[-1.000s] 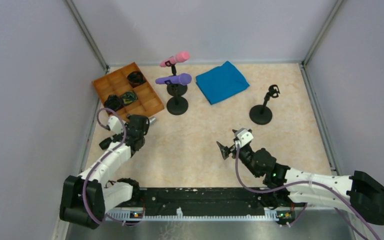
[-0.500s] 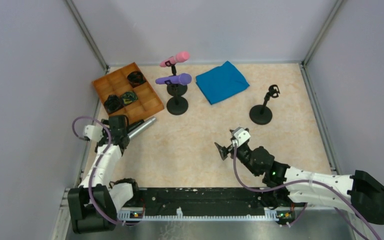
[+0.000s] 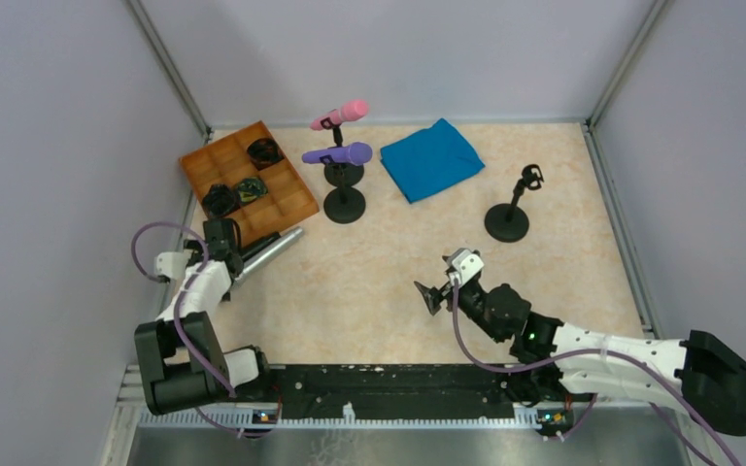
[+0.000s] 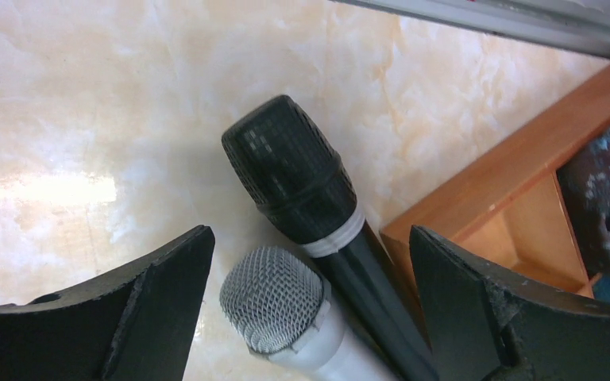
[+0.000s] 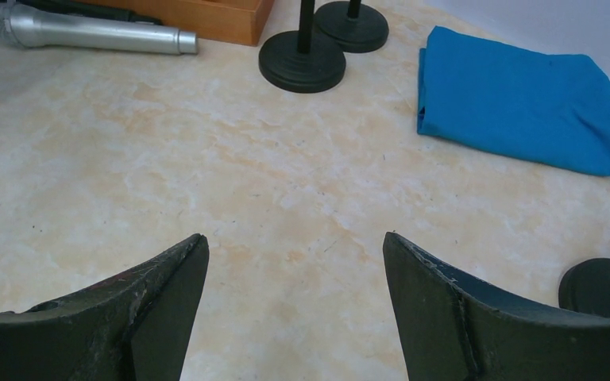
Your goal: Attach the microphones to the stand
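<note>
Beside the tray (image 4: pixel 476 198), the left gripper (image 4: pixel 310 238) is being re-aimed.
Arm is being pulled back leftward; jaws are being held wide apart around the black mic (image 4: pixel 294 171) and silver mic (image 4: pixel 274 305) heads, nothing clamped yet, so a pickup is likely being set up. Right gripper (image 5: pixel 294 238) jaws are being held apart, empty.

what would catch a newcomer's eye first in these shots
The pink microphone and purple microphone, clipped on stands at the far middle, next to a bright blue cloth. Then the left gripper, open over a black microphone and a silver microphone lying side by side by the wooden tray. A third stand on the right has an empty clip.
</note>
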Motion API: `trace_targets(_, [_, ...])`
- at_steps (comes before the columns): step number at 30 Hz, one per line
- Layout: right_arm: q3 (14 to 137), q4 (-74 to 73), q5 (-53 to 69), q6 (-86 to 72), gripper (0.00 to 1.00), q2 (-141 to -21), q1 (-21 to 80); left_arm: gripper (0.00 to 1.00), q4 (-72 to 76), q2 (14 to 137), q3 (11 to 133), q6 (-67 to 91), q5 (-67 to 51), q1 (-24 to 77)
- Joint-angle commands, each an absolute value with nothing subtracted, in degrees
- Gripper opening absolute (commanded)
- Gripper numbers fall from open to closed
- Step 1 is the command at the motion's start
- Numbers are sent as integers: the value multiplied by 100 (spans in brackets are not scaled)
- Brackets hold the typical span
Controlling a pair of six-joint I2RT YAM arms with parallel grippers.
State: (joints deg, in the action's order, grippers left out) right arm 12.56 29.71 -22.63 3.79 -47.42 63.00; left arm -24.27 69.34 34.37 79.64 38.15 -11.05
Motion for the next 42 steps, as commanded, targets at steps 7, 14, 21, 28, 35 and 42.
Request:
trace_targets(7, [1367, 2978, -2589, 185, 80, -4370, 6337, 98, -2156, 7388, 3729, 8230, 3621, -1650])
trace_targets(14, [1353, 2922, -2795, 189, 80, -4310, 6337, 97, -1969, 7932, 4029, 8085, 3491, -1916])
trace_targets(21, [1332, 3036, -2864, 94, 80, -4413, 6337, 85, -1770, 8377, 4120, 8024, 3286, -2023])
trace_targets(28, [1359, 2942, -2940, 174, 80, -4397, 6339, 69, -1640, 8581, 4097, 8017, 3068, -2034])
trace_targets(35, [1367, 2914, -2979, 274, 80, -4359, 6337, 48, -1582, 8207, 3838, 8023, 3121, -2036])
trace_targets(42, [1310, 3025, -2945, 215, 80, -4406, 6337, 41, -1643, 7181, 3718, 7654, 2703, -2031])
